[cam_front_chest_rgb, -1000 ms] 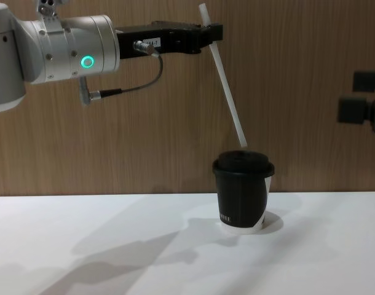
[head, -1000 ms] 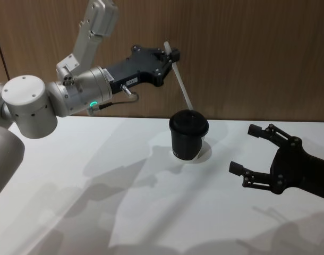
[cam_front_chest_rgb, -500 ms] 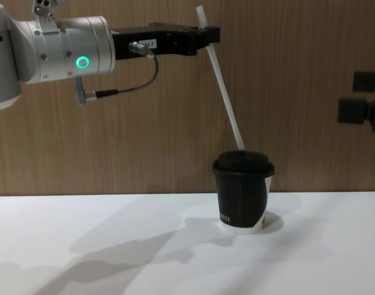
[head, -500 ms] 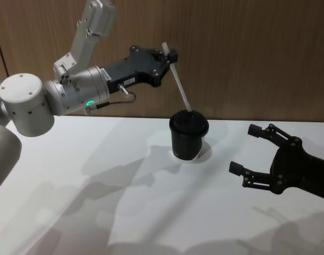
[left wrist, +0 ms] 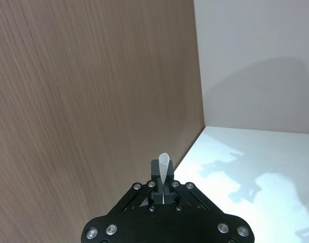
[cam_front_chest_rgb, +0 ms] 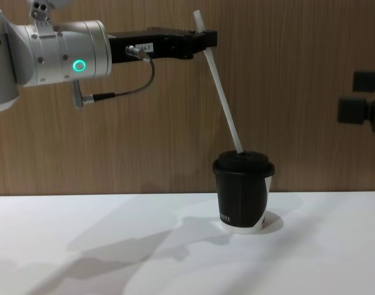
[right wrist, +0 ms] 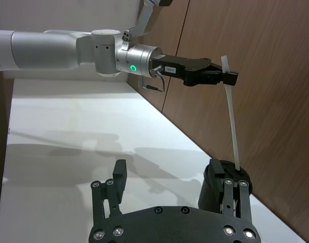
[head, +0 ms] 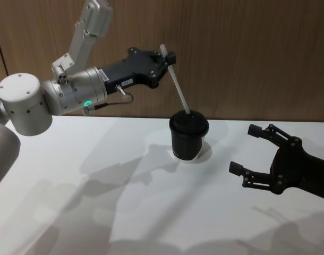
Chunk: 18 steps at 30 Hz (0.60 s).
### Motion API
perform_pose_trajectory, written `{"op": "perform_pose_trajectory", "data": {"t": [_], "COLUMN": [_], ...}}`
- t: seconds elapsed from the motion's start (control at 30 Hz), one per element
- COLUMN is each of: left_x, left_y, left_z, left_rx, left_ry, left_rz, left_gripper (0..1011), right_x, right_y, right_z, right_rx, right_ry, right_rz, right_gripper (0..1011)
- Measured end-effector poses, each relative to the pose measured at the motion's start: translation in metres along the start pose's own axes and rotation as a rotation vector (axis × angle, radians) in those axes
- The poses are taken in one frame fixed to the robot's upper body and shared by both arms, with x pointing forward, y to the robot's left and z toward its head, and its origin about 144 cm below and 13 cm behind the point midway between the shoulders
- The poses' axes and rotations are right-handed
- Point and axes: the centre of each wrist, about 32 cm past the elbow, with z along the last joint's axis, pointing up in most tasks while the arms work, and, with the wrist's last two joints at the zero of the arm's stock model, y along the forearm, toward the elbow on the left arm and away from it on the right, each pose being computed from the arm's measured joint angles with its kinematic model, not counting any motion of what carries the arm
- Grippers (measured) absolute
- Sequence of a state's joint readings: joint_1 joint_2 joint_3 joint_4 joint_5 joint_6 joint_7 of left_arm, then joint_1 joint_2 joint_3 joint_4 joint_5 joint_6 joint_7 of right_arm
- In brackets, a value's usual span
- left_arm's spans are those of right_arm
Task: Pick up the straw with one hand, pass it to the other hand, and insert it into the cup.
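One risk: tilted straw (head: 178, 89), pinched in left tool (head: 169, 57), may jam on cup (head: 187, 141) lid and buckle; right tool (head: 243, 149) wide, near right.

The cup (head: 188, 139) sits mid-table (head: 98, 186), close to the back wall (head: 247, 53). My left gripper (head: 170, 56) is above the cup and a bit to its left, pinching the straw (head: 175, 85) near its upper end. The straw slants down and rightward, with its lower end at the cup's lid (in or just touching, can't tell). My right gripper (head: 244, 149) is right of the cup, apart from it, over the table.
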<state>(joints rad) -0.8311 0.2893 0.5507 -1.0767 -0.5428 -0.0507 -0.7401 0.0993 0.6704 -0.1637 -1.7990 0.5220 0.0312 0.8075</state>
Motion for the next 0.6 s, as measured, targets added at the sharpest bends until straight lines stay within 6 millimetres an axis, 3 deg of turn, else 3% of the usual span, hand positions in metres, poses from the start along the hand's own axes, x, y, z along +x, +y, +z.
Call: {"op": "perform_pose_trajectory", "data": {"t": [0.6], "left_x": [0.011], "left_y": [-0.004], "left_z": [-0.008], "left_rx": [-0.006], "left_ry": [0.017], "left_rz": [-0.020], "left_gripper": [13], "right_x": [0.000], "right_y": [0.000], "right_z": [0.000], "right_rx": [0.000], "right_ry": [0.000], "right_rz": [0.000], "right_gripper": [1001]}}
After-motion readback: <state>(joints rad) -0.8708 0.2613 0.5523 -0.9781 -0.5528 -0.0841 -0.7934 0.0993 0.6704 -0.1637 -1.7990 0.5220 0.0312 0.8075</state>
